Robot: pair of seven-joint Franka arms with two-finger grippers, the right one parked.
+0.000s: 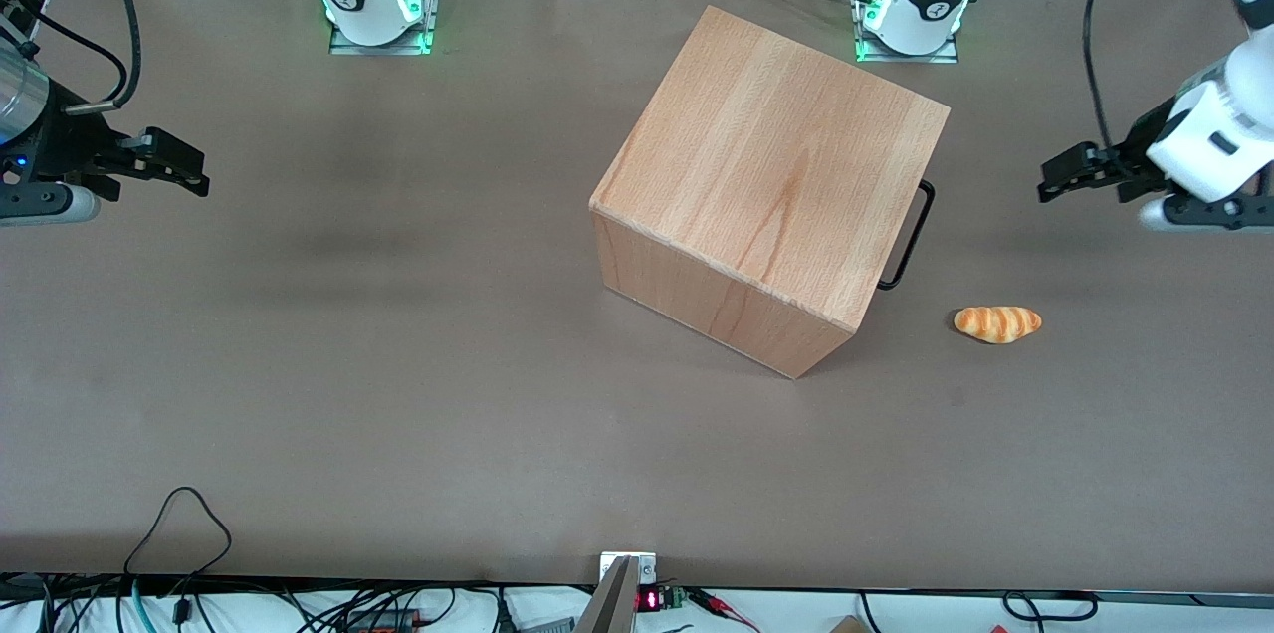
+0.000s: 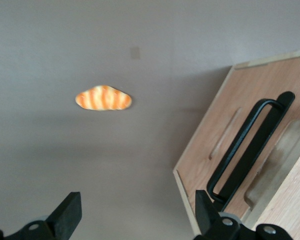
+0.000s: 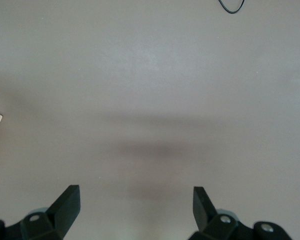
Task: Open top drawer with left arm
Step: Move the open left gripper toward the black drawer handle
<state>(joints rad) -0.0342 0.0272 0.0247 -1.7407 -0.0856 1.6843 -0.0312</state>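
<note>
1. Front view: a plain brown bench fills the frame, with cables and electronics along its edges. The wooden cabinet stands near the middle, turned at an angle so that its front faces the working arm's end of the bench; this seems meant to put the handle within that arm's reach. Of the top drawer only the black bar handle shows here, standing out from the cabinet's front edge, and the drawer looks pushed fully in.

2. Front view again: the left arm hangs above the bench, well apart from the cabinet, on the side its front faces. Its gripper points almost straight down with the fingers spread, which I read as readiness for an approach not yet made. A small bread roll lies on the bench near the cabinet's front, nearer to the camera than the handle and clear of the likely approach line.

3. Left wrist view: the bare bench is the backdrop. The top drawer shows its front panel with the handle mounted on it. The fingers stand wide apart, holding nothing, and the roll lies apart from the cabinet.

4. Right wrist view: only bench surface, a sliver of the cabinet's corner, a bit of black cable and the gripper's fingers show.
</note>
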